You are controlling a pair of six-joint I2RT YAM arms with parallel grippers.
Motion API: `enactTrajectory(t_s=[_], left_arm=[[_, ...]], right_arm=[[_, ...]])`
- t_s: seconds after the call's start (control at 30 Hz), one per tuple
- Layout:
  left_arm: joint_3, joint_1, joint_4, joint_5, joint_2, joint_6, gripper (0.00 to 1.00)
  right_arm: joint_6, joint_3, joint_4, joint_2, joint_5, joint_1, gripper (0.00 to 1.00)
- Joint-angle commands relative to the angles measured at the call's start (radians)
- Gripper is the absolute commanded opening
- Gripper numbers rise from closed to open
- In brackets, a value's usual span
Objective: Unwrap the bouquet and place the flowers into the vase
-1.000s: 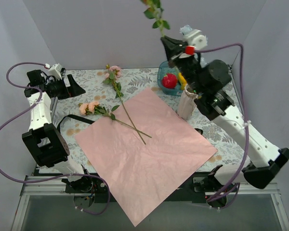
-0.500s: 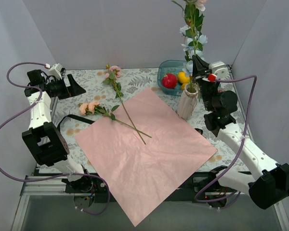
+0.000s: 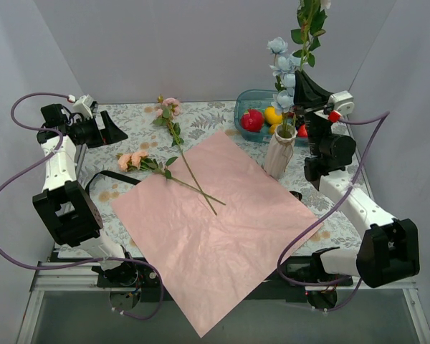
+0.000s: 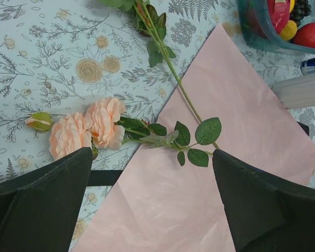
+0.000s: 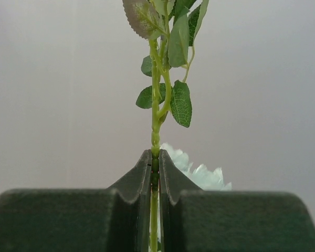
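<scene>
The white ribbed vase (image 3: 278,154) stands at the right, by the pink wrapping paper (image 3: 215,222), which lies spread flat. Pale blue blooms (image 3: 281,61) rise from the vase. Just above it, my right gripper (image 3: 301,84) is shut on a leafy green stem (image 5: 156,105), held upright, with its lower end reaching down to the vase's mouth. A pink rose (image 3: 170,106) and peach roses (image 4: 86,131) lie on the table, their stems crossing on the paper. My left gripper (image 4: 152,157) stands open at the back left, nothing between its fingers.
A teal bowl (image 3: 245,100) of plastic fruit stands right behind the vase. A black ribbon (image 3: 104,178) lies on the floral tablecloth left of the paper. Grey walls close in the back and both sides.
My right gripper has swung to the right with the stem, bringing it from a tilt to upright over the vase. The left arm has not moved.
</scene>
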Motion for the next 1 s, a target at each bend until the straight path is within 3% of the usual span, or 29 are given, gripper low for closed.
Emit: enactTrajectory(t_s=[0.0,0.27,0.77,0.97], left_arm=[[0.018,0.005,-0.001,0.025,-0.016,0.026,0.98],[0.017,0.005,-0.01,0.05,-0.003,0.031,0.98],[0.073,0.005,-0.047,0.058,0.012,0.032,0.98],[0.07,0.005,-0.055,0.051,0.01,0.038,0.98]], right_arm=[[0.1,-0.007,0.185,0.045,-0.051,-0.027,0.01],[0.146,-0.013,0.286,0.119,-0.111,-0.053,0.01],[0.173,-0.117,0.399,0.145,-0.073,-0.093,0.01],[0.196,-0.062,0.406,0.196,-0.091,-0.098,0.01]])
